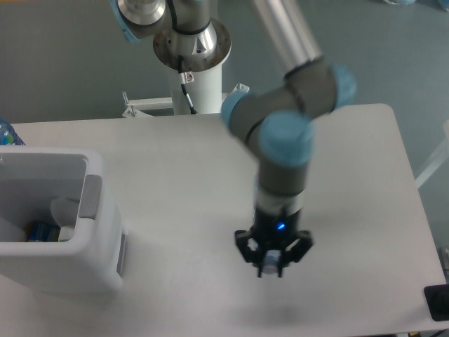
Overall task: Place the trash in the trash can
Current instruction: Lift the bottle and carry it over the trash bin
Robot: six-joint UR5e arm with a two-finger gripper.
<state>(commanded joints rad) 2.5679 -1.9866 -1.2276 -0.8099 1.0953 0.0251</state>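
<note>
My gripper [272, 265] hangs above the table right of centre, raised off the surface and pointing down. Its fingers are shut on a small pale see-through scrap of trash [271, 267], most of it hidden by the fingers. The white trash can [70, 270] stands at the left edge, far from the gripper, with a grey panel [90, 196] on its right rim. Inside it lies a clear bottle [43, 230] with a bluish label and a white cap.
The arm's white pedestal [200, 88] stands behind the table's far edge. A bluish object [5, 133] pokes in at the far left, and a black object [437, 302] sits at the table's front right corner.
</note>
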